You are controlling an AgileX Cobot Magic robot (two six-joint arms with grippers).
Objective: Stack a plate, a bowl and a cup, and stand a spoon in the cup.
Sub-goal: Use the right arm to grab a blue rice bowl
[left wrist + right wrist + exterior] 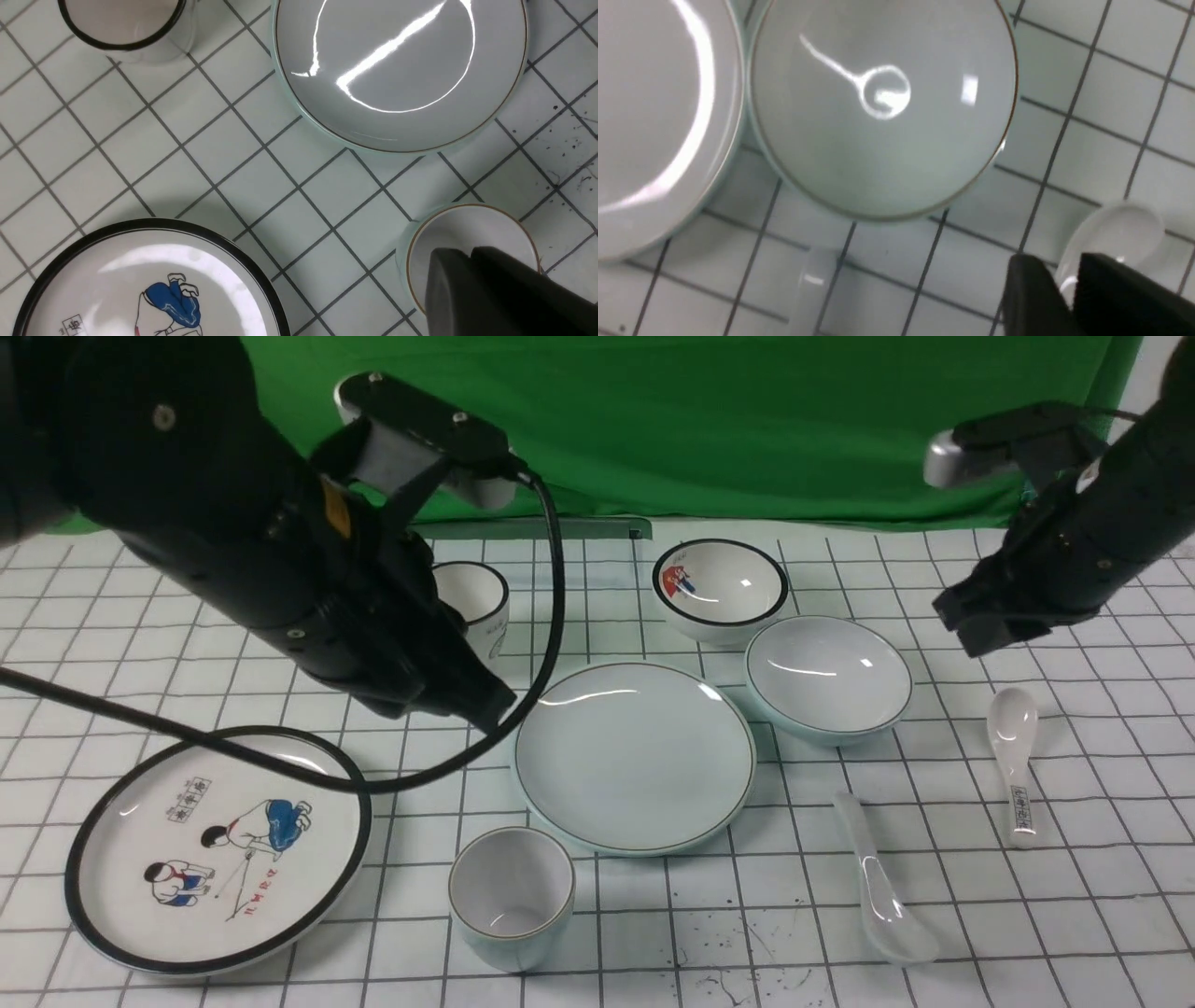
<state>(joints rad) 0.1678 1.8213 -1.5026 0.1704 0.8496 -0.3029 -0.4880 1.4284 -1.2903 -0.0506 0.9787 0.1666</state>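
Note:
The plain pale plate (635, 756) (402, 70) lies at the table's middle, with the plain bowl (829, 677) (882, 107) just beyond its right edge. The short pale cup (512, 896) (462, 228) stands in front of the plate. The plain spoon (882, 887) lies right of the plate, and its handle end (812, 280) shows blurred. My left gripper (490, 705) (469, 252) hangs shut and empty above the table left of the plate, over the cup in its wrist view. My right gripper (980, 635) (1064, 270) hovers right of the bowl, jaws slightly apart, holding nothing.
A black-rimmed cartoon plate (219, 849) (140, 280) lies front left. A black-rimmed cup (471, 602) (126, 23) and a cartoon bowl (719, 583) stand at the back. A spoon with a printed handle (1016, 756) (1115, 233) lies at the right, under my right gripper.

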